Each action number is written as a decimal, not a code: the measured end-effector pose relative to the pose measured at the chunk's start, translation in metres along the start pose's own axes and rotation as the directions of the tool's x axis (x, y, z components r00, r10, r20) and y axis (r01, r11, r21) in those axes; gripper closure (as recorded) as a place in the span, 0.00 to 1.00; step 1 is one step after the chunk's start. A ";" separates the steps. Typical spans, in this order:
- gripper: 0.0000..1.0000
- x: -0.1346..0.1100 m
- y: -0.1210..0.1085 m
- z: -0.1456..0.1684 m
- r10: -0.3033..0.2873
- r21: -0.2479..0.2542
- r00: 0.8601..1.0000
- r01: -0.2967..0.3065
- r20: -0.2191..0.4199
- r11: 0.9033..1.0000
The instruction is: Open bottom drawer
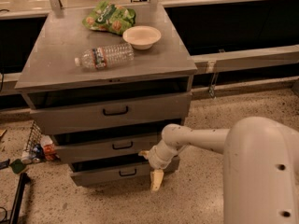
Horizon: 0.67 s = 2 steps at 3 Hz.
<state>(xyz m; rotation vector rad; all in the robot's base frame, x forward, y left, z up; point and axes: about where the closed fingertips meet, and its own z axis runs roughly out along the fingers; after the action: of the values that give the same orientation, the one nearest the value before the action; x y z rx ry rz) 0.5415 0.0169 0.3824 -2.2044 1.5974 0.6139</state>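
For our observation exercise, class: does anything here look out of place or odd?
The water bottle lies on its side on the cabinet top, where it might roll. The gripper sits at the right end of the bottom drawer, off its handle.

Arm (205,138) outstretched, gripper (150,167) low, jaws apart

Atop the cabinet (177,64): bottle (105,56) left, bowl (141,36) right, bag (110,17) behind; below, gripper (150,169) before the right end of the bottom drawer (103,174) (lowest of three).
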 end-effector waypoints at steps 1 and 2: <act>0.00 0.025 -0.010 0.039 -0.040 -0.003 0.999 0.040 0.003 0.999; 0.00 0.051 -0.018 0.071 -0.084 0.010 0.996 0.084 -0.008 0.996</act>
<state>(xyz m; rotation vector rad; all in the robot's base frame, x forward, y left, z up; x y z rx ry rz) 0.5625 0.0184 0.2958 -2.2555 1.4996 0.5723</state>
